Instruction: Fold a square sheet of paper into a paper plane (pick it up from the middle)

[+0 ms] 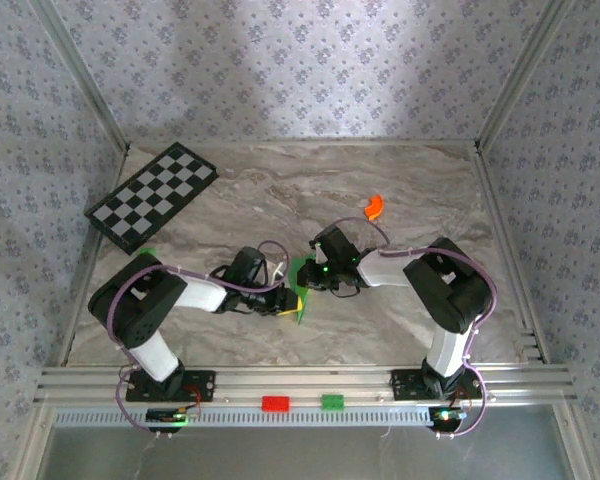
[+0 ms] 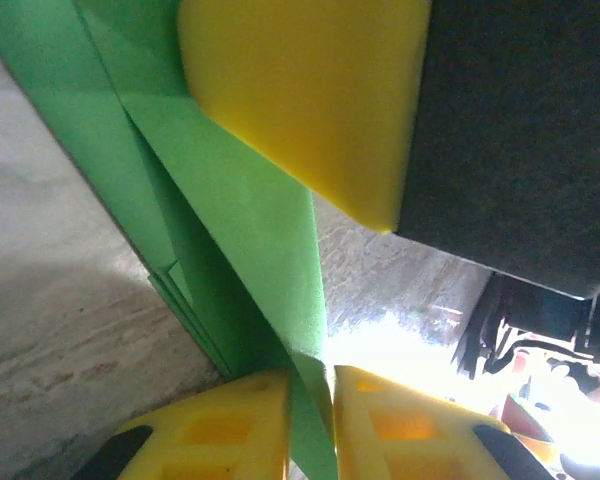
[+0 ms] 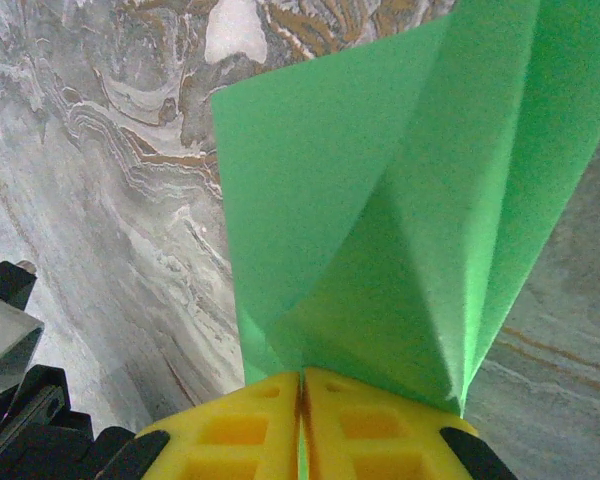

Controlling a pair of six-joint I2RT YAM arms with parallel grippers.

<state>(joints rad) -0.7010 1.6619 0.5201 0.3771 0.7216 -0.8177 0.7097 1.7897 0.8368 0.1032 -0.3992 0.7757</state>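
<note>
The square sheet of paper (image 1: 300, 283), bright green, is folded into a narrow layered shape like a paper plane and stands on edge between my two grippers at the table's middle front. My left gripper (image 1: 288, 302) has the paper's lower edge (image 2: 250, 220) running between its yellow fingertips (image 2: 310, 375), which stand slightly apart, so it is open a little around the fold. My right gripper (image 1: 316, 272) is shut on the paper (image 3: 380, 230), its fingers (image 3: 302, 378) pressed together on the crease. One of its yellow fingers (image 2: 300, 100) shows close above in the left wrist view.
A black-and-white checkered board (image 1: 152, 196) lies at the back left. A small orange curved piece (image 1: 373, 206) sits at the back right. A red block (image 1: 275, 403) and a green block (image 1: 332, 402) rest on the front rail. Metal frame posts edge the marble table.
</note>
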